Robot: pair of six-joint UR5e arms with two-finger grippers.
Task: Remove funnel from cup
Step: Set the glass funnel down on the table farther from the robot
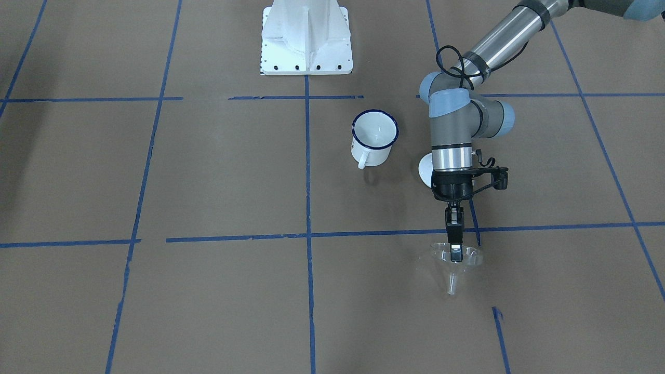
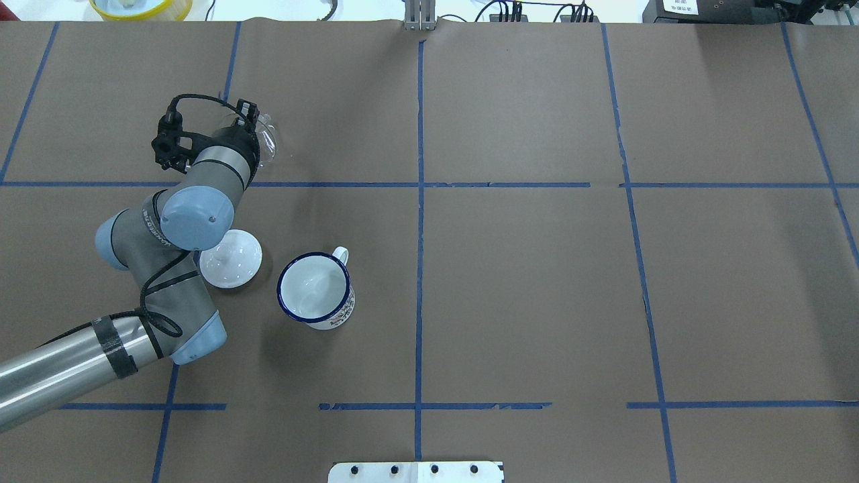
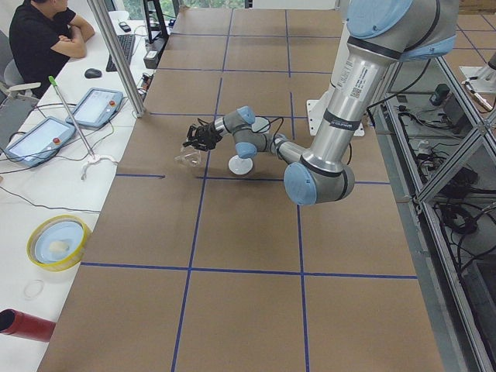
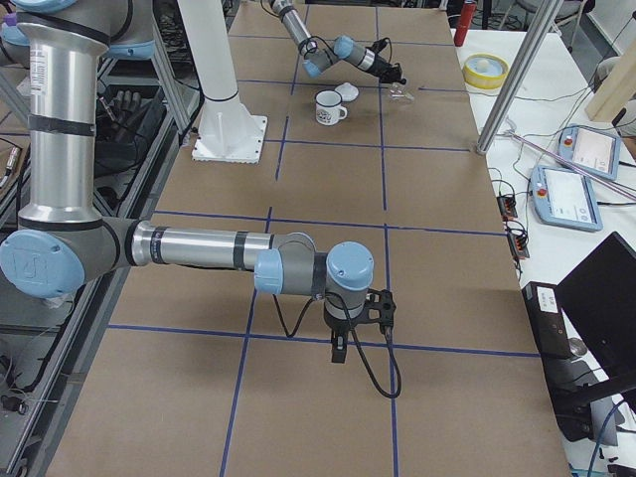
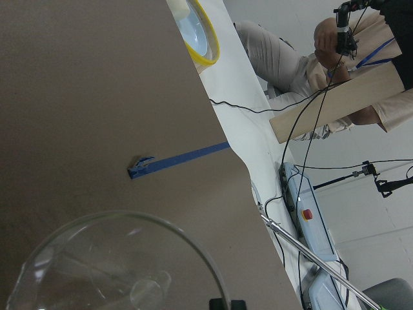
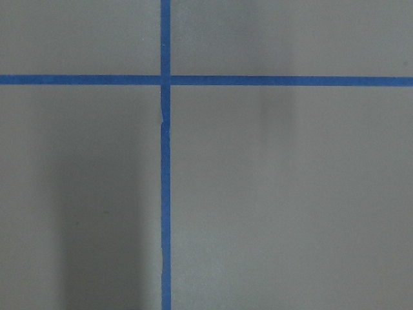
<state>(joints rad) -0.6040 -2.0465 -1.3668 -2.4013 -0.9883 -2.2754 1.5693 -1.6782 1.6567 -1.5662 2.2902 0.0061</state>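
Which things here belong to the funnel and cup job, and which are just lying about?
Belong to the job:
clear cone-shaped funnel, gripped at its rim by the left gripper
white enamel mug with dark blue rim, empty

Just lying about:
white round lid with a knob, beside the mug
yellow-rimmed bowl, on the side bench

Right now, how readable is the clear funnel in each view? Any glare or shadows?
Front-facing: funnel is faint against the brown paper, spout visible. Overhead: mostly hidden by the left arm, a glint showing. Left wrist: close, cropped, rim highlights. Right wrist: only tape lines and soft shadow.
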